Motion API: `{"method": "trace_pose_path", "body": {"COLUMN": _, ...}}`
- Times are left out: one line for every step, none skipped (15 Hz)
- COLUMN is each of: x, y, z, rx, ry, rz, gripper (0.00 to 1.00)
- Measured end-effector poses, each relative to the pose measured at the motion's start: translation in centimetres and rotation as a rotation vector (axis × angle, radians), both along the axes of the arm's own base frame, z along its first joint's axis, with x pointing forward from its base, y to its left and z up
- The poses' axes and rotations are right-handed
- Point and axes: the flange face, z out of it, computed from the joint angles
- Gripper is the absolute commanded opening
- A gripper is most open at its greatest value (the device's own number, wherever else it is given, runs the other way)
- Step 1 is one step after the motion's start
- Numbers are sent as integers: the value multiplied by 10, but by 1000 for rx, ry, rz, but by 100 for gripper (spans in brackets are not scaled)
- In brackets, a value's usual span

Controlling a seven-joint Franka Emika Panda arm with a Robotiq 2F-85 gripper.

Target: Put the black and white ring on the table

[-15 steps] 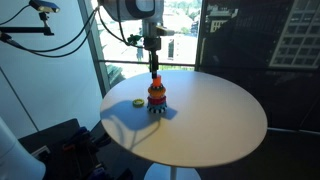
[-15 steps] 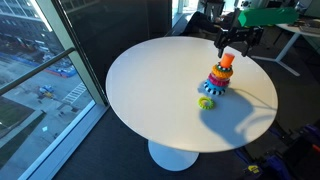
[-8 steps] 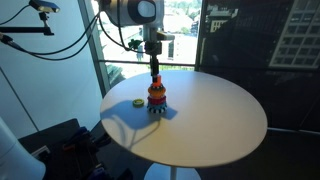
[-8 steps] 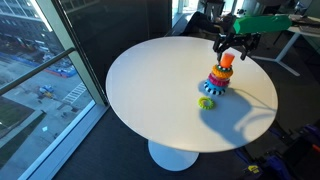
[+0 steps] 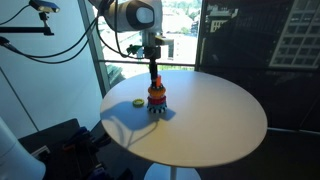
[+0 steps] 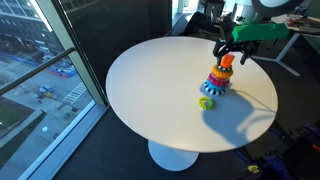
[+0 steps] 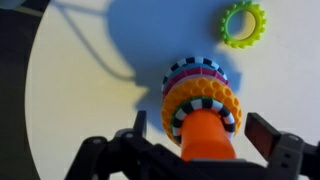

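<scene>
The black and white ring [image 7: 177,117] sits on top of the toy stack, around the orange peg [image 7: 205,140] and resting on the orange ring [image 7: 205,97]. The stack shows in both exterior views [image 5: 157,97] [image 6: 218,78] on the round off-white table [image 5: 210,120] [image 6: 150,90]. My gripper [image 7: 203,135] is open just above the stack, one finger on either side of the peg and touching nothing; it also shows in both exterior views [image 5: 154,70] [image 6: 228,55]. The ring is hard to make out in the exterior views.
A toothed yellow-green ring [image 7: 243,23] lies flat on the table beside the stack [image 5: 137,102] [image 6: 207,103]. Pink and blue rings sit lower in the stack [image 7: 190,70]. Windows and a cable-hung stand [image 5: 40,25] are beyond the table's edge.
My gripper has come down a little over the peg, still open. The stack and the loose ring have not moved.
</scene>
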Motion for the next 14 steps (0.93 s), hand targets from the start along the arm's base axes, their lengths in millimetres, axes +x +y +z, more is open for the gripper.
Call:
{"method": "trace_pose_path", "body": {"x": -1, "y": 1, "z": -2, "rx": -3, "ry": -3, "rz": -1, "gripper": 100}}
{"method": "trace_pose_path", "body": {"x": -3, "y": 3, "z": -4, "rx": -7, "ry": -7, "rz": 0, "gripper": 100}}
{"method": "trace_pose_path", "body": {"x": -4, "y": 4, "z": -6, "rx": -13, "ry": -14, "rz": -3, "gripper": 100}}
{"method": "trace_pose_path", "body": {"x": -5, "y": 5, "z": -8, "rx": -18, "ry": -20, "rz": -6, "gripper": 100}}
{"method": "trace_pose_path", "body": {"x": -5, "y": 5, "z": -10, "rx": -24, "ry": -28, "rz": -9, "gripper": 100}}
{"method": "trace_pose_path", "body": {"x": -6, "y": 6, "z": -11, "rx": -28, "ry": -39, "rz": -14, "gripper": 100}}
{"method": "trace_pose_path", "body": {"x": -6, "y": 6, "z": -13, "rx": -33, "ry": -48, "rz": -18, "gripper": 100}}
{"method": "trace_pose_path", "body": {"x": -7, "y": 7, "z": -14, "rx": -37, "ry": -56, "rz": -21, "gripper": 100}}
{"method": "trace_pose_path", "body": {"x": -8, "y": 7, "z": -15, "rx": -40, "ry": -62, "rz": -24, "gripper": 100}}
{"method": "trace_pose_path", "body": {"x": -8, "y": 7, "z": -16, "rx": -44, "ry": -69, "rz": -28, "gripper": 100}}
{"method": "trace_pose_path", "body": {"x": -8, "y": 7, "z": -16, "rx": -44, "ry": -73, "rz": -32, "gripper": 100}}
{"method": "trace_pose_path", "body": {"x": -8, "y": 7, "z": -17, "rx": -44, "ry": -76, "rz": -36, "gripper": 100}}
{"method": "trace_pose_path", "body": {"x": -8, "y": 7, "z": -17, "rx": -44, "ry": -79, "rz": -41, "gripper": 100}}
{"method": "trace_pose_path", "body": {"x": -8, "y": 7, "z": -17, "rx": -43, "ry": -82, "rz": -44, "gripper": 100}}
